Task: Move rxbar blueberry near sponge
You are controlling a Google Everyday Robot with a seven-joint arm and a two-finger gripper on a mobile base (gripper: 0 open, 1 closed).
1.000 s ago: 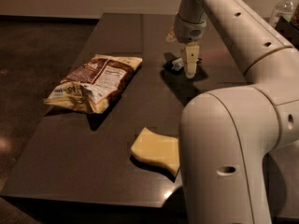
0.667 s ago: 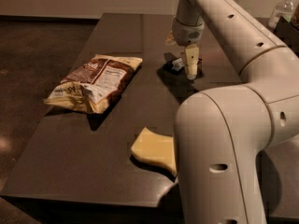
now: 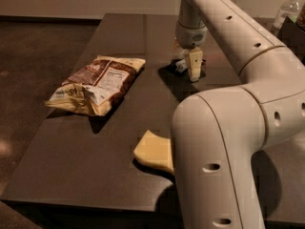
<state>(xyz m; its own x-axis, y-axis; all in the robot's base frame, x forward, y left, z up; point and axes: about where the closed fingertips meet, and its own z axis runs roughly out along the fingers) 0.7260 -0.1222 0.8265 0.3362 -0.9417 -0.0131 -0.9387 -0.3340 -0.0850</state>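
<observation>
**Change since the earlier views.** We see the large cream-white lower arm segment (image 3: pixel 224 156) shifted leftward. It now covers more of the right end of the pale yellow foam sponge (image 3: pixel 151 150). The slimmer perforated upper segment (image 3: pixel 228 23) has also swung left. The two-finger gripper (image 3: pixel 188 67), at the small dark blue rxbar blueberry (image 3: pixel 177 67) on the far side of the dark table (image 3: pixel 71 175), has dipped slightly.

The dark brown table (image 3: pixel 90 171) carries three things. The gripper (image 3: pixel 187 63) hangs low over its far part, right at the rxbar blueberry (image 3: pixel 179 66), which lies flat there (mostly in shadow). Left of the gripper and a little nearer the camera lies a brown-and-cream chip bag (image 3: pixel 97 82). Well apart from the gripper, towards the near edge, lies the pale yellow sponge (image 3: pixel 152 151), partly hidden by the arm.
</observation>
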